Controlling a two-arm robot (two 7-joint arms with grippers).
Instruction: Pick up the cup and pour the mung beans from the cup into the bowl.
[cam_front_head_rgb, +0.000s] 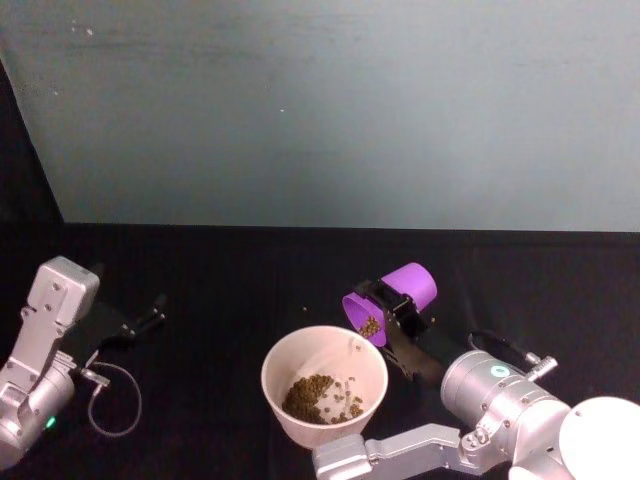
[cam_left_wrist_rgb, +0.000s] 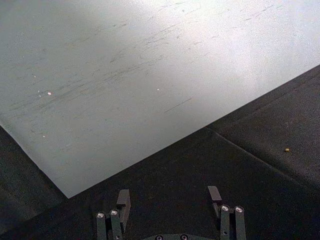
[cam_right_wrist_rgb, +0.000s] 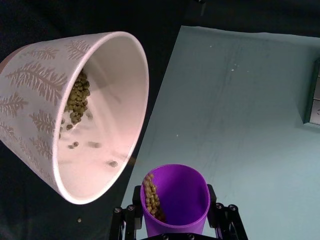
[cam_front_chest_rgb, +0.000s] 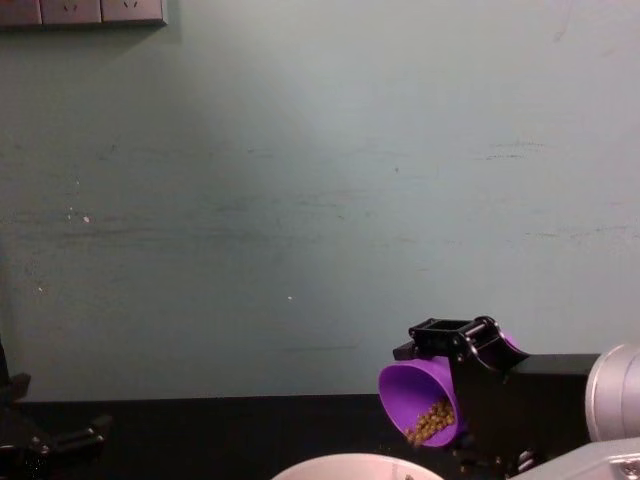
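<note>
Right tool (cam_front_head_rgb: 395, 308), clamped on the cup (cam_front_head_rgb: 418, 284), holds it tipped just above and right of the bowl (cam_front_head_rgb: 300, 350), mouth angled down over the rim, beans (cam_front_head_rgb: 369, 326) at the lip; left tool (cam_front_head_rgb: 148, 318) parked open, well left.

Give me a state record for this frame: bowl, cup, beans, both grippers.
bowl: white, upright on the black table
cup: purple, tipped mouth-down over the bowl's far right rim
mung beans: heap in the bowl, more at the cup's lower lip
right gripper: shut on the cup
left gripper: open, empty, parked over the table at the left
stray bean: lying on the table
</note>
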